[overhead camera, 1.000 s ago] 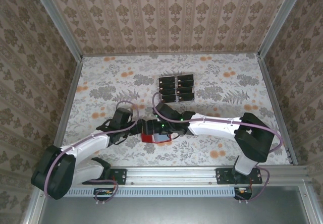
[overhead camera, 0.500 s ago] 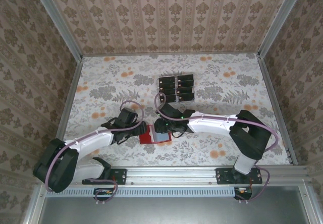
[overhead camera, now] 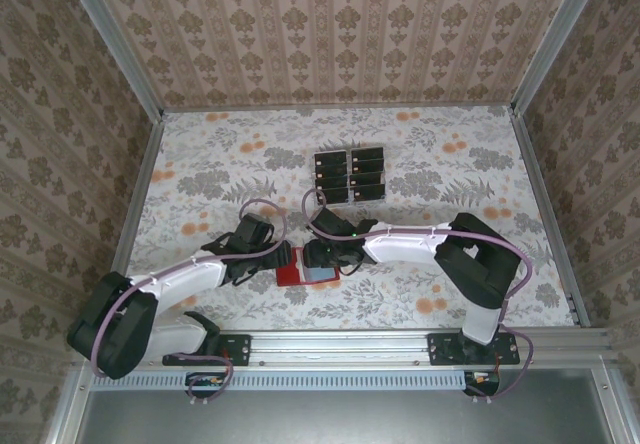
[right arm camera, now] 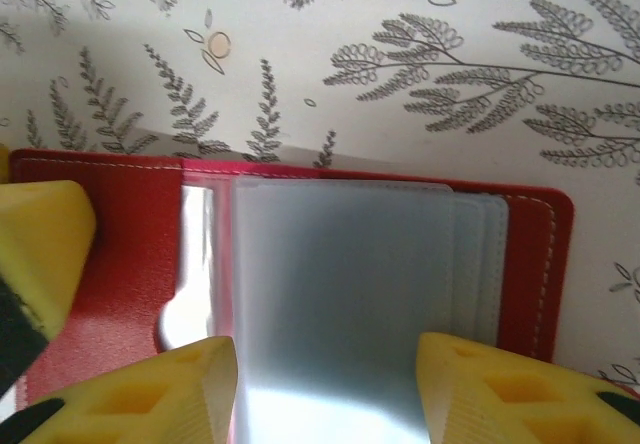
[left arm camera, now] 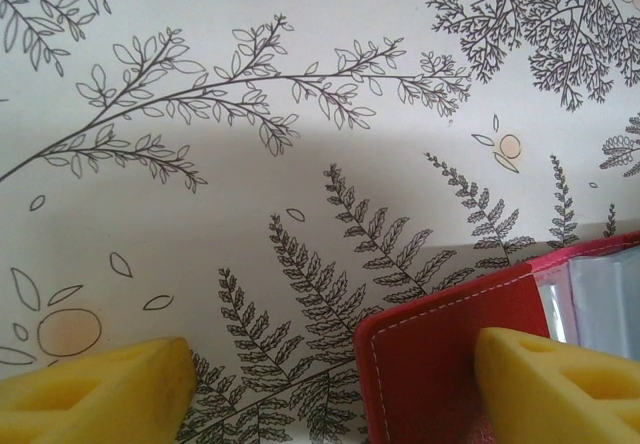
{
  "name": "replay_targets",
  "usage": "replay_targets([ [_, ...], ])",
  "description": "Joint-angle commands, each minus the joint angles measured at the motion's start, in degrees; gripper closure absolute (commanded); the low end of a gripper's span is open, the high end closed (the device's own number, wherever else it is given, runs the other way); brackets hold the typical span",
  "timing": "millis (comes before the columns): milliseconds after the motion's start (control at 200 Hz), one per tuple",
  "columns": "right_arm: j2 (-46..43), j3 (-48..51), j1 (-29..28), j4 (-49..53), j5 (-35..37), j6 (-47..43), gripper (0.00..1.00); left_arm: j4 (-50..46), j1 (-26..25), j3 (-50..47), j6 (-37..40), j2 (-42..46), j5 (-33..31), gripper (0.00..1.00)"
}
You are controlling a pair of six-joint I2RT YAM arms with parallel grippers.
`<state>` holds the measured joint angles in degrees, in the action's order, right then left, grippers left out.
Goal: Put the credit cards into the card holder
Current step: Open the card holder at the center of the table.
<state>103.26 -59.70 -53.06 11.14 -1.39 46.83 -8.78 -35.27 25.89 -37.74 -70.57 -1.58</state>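
**Pinning the wallet open before any card goes in**

Flowered cloth is covering the table, and the card holder is lying open on it near the front edge, between the two arms, with its greyish sleeves facing up. The credit cards are sitting in two short columns farther back, well apart from the wallet, so none is going in yet.

The left gripper is standing with its jaws spread. One yellow fingertip is reaching over the red corner, while the other is hanging over bare cloth. The right gripper is also spread, straddling the clear sleeves and pinching nothing that I can make out. Whether either finger is actually pressing down is not showing.

The step in hand seems to be steadying and opening the wallet. To do it well:

- The left finger should be bearing straight down on the red cover, not dragging it sideways across the cloth.
- The right fingers should be working one sleeve apart from the stack, since the sleeves look thin, slippery and inclined to lift together.
- The arms are crowding each other over a small target, so short, slow moves are looking safest.
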Motion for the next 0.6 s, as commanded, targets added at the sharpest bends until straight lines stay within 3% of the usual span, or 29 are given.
replay_targets([
  [0,1.73,1.05,0.32,-1.85,-2.51,1.65,0.47,1.36,0.93,0.47,2.73,-2.28,-3.68,0.22],
  [595,2.34,1.61,0.57,-13.31,-10.66,7.70,0.47,5.43,10.77,4.15,8.27,-6.24,1.98,0.21],
])
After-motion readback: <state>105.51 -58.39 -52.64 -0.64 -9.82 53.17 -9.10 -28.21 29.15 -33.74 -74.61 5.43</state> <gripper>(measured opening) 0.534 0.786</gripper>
